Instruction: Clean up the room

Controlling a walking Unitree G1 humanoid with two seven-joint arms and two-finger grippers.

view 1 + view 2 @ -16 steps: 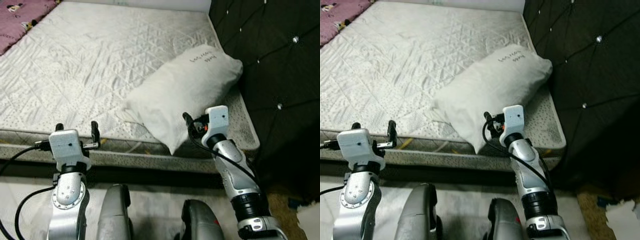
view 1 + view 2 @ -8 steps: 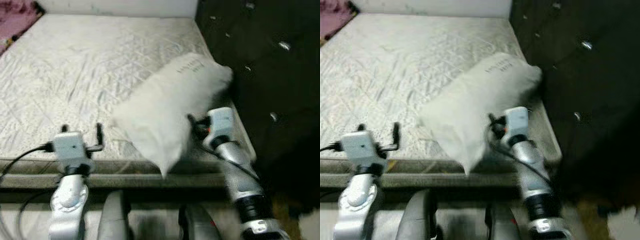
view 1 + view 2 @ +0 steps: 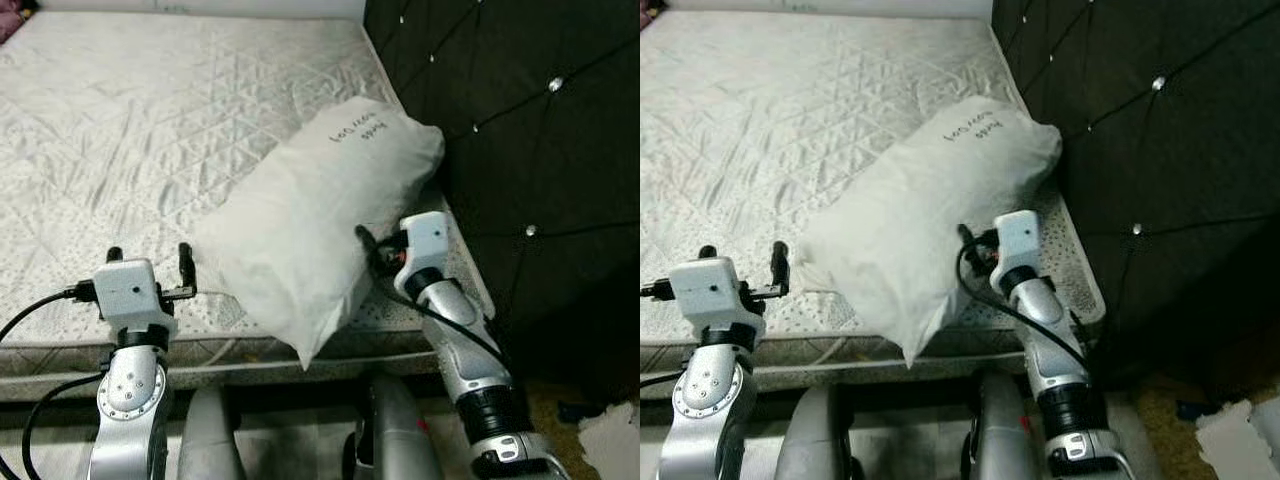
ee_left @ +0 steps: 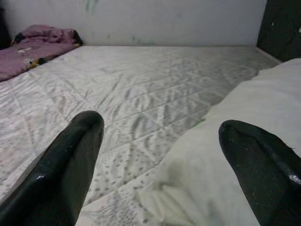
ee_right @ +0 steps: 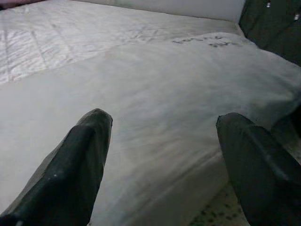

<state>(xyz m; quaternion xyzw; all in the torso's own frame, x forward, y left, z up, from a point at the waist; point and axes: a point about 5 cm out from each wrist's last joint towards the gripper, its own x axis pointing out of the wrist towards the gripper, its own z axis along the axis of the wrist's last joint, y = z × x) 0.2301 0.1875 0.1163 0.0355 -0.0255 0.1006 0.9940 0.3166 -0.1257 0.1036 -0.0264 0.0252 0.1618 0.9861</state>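
Nearest the robot, both arms are raised over the front edge of the mattress (image 3: 120,130). The left gripper (image 3: 148,262) sits above that edge with its two fingers spread apart and nothing between them; in its wrist view the low corner of the pillow (image 3: 320,215) lies just ahead of the right-hand finger. The right gripper (image 5: 162,165) is farther along the same edge, toward the mattress's right front corner, its fingers also spread wide and aimed at the pillow's long side. From the wrist view the pillow's cloth bulges up between the two fingers, though whether they already touch it is hard to judge.

The pillow lies askew across the right front corner of the mattress, one corner hanging over the front edge, the far end with handwriting on it resting against the dark tufted headboard (image 3: 520,130). Beyond it the quilted mattress runs bare to the wall, with a pink blanket (image 4: 40,44) bunched at its far left corner.

The tidying looks barely begun: the pillow is not yet gripped or straightened, and the blanket is still in a heap.
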